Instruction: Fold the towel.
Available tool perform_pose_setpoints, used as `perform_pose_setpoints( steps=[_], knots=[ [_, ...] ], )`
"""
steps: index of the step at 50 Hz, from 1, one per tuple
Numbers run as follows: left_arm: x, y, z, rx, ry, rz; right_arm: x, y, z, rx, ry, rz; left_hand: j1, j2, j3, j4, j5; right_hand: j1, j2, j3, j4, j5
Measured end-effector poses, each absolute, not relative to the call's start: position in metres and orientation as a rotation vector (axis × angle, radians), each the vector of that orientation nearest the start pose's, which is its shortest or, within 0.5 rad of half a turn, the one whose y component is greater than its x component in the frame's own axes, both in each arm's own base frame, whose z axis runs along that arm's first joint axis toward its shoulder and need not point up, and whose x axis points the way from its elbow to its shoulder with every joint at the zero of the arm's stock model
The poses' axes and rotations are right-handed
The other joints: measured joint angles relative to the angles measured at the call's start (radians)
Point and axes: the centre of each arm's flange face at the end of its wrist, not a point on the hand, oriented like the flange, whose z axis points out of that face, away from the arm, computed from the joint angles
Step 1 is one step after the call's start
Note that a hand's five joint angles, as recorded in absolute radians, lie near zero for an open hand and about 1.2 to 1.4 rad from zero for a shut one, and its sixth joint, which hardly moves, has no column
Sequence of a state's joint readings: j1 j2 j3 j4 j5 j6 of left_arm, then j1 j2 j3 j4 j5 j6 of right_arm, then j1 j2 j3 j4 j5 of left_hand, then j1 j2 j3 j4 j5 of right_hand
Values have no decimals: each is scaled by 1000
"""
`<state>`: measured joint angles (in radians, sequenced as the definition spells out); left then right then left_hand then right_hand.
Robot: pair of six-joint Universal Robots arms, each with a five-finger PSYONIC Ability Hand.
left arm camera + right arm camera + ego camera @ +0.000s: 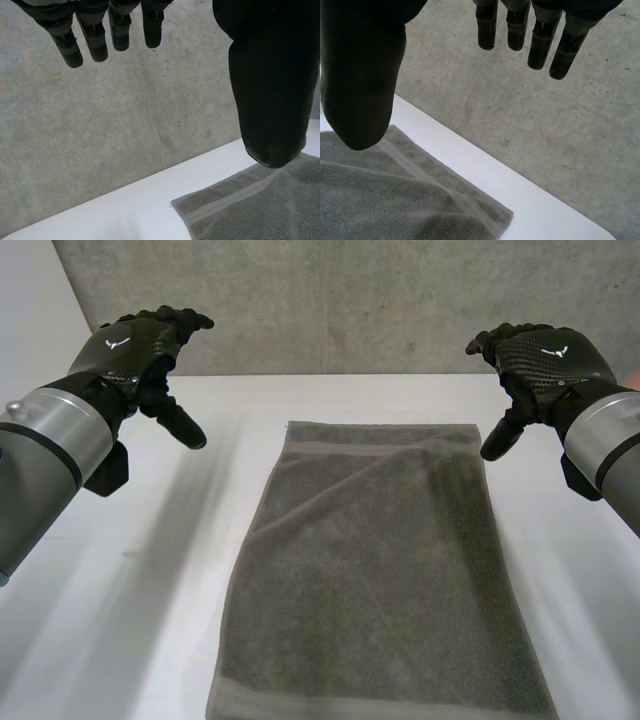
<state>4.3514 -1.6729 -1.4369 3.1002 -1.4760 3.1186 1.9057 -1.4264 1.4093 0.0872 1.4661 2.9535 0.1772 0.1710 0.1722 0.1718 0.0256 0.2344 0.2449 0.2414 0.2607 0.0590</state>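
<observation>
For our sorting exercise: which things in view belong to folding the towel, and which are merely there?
Belong to the job: towel; left hand; right hand.
Merely there: white table; concrete wall.

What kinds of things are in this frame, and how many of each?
towel: 1
hands: 2, the left hand and the right hand
table: 1
Total: 4

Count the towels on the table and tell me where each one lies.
1. The grey towel lies flat along the middle of the white table, its far corners between the open left hand and open right hand. No other seems hidden.
</observation>
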Motion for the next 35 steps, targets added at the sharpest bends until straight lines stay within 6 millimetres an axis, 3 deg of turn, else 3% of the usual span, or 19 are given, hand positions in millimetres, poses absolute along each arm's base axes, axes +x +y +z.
perform_pose_setpoints(
  steps=[22,28,35],
  knots=[
    [-248,-261,307,543,2472,-2381,244,-271,302,-681,2064,-2027,0,0,0,0,0,0,0,0,0,0],
    [-252,-269,288,552,2532,-2303,247,-280,290,-727,2091,-2014,0,0,0,0,0,0,0,0,0,0],
    [-259,-284,248,605,2627,-2161,250,-287,253,-991,2212,-1950,0,0,0,0,0,0,0,0,0,0]
  ],
)
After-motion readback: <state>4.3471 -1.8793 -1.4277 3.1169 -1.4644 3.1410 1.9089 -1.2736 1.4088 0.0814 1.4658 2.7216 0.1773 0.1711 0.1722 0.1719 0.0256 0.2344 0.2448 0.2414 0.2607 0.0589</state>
